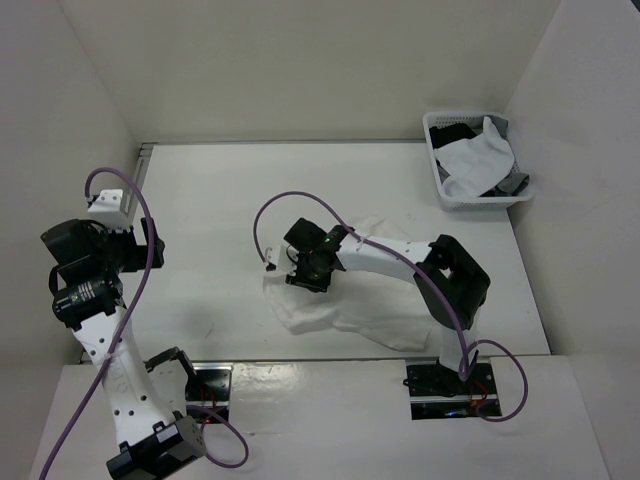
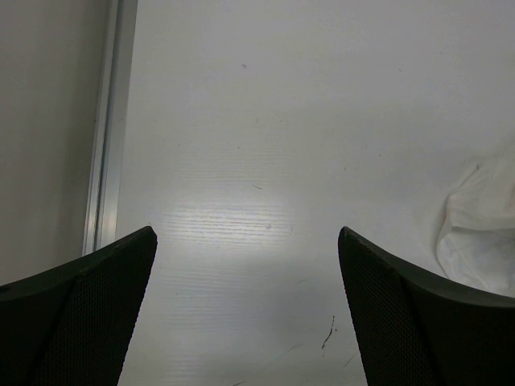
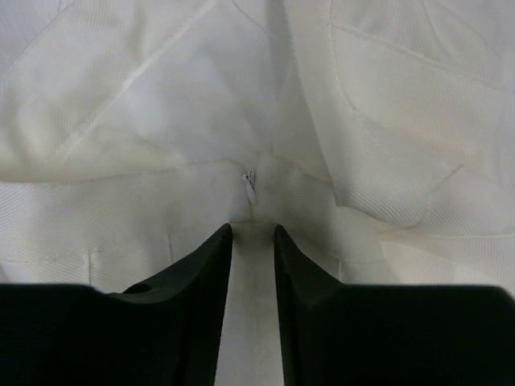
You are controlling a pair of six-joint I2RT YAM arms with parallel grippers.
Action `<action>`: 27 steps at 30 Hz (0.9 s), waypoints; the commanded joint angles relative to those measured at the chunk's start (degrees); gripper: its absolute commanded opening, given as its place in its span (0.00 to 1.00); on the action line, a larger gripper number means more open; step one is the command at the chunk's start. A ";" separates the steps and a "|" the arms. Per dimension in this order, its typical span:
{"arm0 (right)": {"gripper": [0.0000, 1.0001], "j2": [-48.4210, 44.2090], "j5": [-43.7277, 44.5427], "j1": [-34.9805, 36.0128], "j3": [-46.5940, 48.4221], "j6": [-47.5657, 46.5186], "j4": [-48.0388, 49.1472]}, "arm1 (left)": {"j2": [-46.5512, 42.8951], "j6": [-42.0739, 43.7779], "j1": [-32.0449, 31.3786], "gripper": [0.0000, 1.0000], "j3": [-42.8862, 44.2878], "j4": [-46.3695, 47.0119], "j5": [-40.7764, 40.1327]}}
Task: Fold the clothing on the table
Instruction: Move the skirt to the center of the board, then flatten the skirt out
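My right arm (image 1: 385,258) is hiding much of the clothing (image 1: 345,318), which is lying crumpled near the counter's (image 1: 210,200) centre, toward 5 o'clock. Its thin white fabric is showing stitched creases. The right claw (image 3: 253,229) is reaching toward 9 o'clock, part open over a raised fold. The left claw (image 2: 247,233) is hanging released over the matte counter at 9 o'clock.

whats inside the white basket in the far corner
A plain white cloth lies on top in the basket, with dark grey garments showing behind and beside it. The cloth covers the basket's floor, so anything beneath it cannot be seen.
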 commanded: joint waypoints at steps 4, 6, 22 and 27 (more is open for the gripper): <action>0.30 0.82 1.73 0.16 -1.13 0.49 2.74 | -0.59 -0.97 0.34 0.99 -0.25 1.56 1.19; 0.44 0.82 1.73 0.16 -1.13 1.01 2.74 | -0.59 -0.97 0.34 0.99 -0.25 1.56 1.19; 0.37 1.96 6.29 0.16 -4.12 1.54 5.29 | -1.12 -0.97 0.34 0.99 -0.25 1.56 1.19; 0.00 1.44 8.14 0.16 -4.12 2.16 6.61 | -1.12 -0.97 0.34 0.99 -0.25 1.56 1.19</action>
